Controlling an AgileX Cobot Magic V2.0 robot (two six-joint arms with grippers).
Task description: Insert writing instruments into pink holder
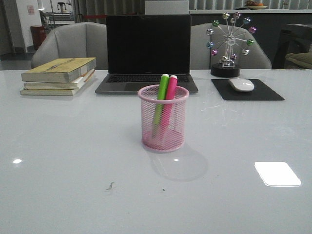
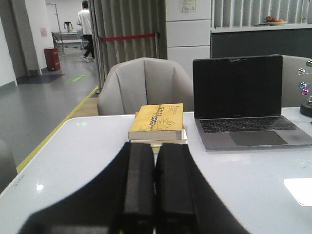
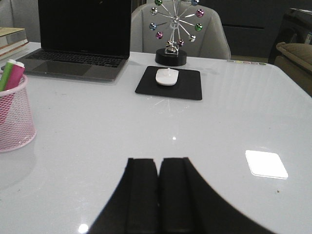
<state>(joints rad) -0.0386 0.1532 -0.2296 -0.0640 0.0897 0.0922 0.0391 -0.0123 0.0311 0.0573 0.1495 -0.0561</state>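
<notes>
Markers, green (image 1: 160,100) and pink (image 1: 168,100), stand in the holder (image 1: 163,119); left tool (image 2: 155,185) and right tool (image 3: 158,195) both pressed together, empty.

A pink holder (image 1: 163,119) stands upright near the middle of the white worktop (image 1: 58,161). Inside it lean two markers side by side, touching: a green one (image 1: 160,100) on the left and a pink one (image 1: 169,100) on the right, both tops poking above the rim. Behind the holder sits an open laptop (image 1: 147,51) with a dark screen. To the left lies a stack of books (image 1: 58,76). To the right, a white mouse (image 1: 241,85) rests on a black pad (image 1: 265,91), with a ball-wheel ornament (image 1: 229,41) behind it.
</notes>
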